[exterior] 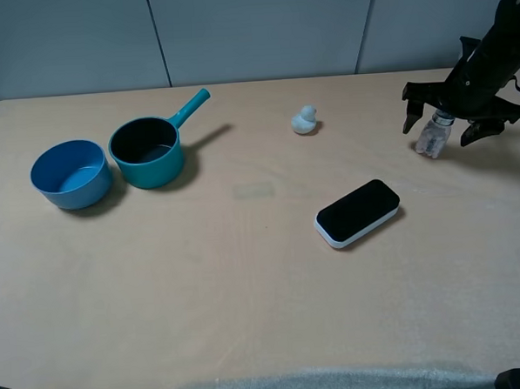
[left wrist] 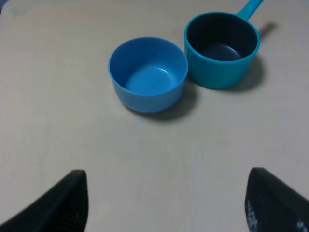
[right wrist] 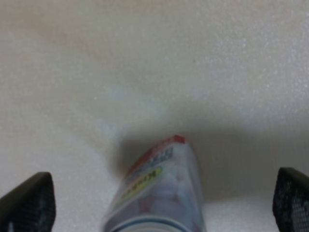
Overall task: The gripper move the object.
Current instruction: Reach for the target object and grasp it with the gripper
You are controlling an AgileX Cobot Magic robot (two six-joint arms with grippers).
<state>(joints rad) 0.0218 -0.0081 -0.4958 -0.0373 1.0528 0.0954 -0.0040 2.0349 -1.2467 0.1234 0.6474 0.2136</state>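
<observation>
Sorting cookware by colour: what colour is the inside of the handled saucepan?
Black inside; the small teal handled saucepan shows it best in the left wrist view.

Near half of the counter [exterior: 249,317] noted open, a wide lane from side to side. Back left is taken up by blue bowl [exterior: 70,174] and teal saucepan [exterior: 147,151], set close together (handle pointing toward the wall). White duck [exterior: 305,120] stands alone at the back. Black device [exterior: 358,212] lies right of centre, and passage is left between the two. Bottle [exterior: 432,137] is flanked by the spread right end effector [exterior: 452,119].
</observation>
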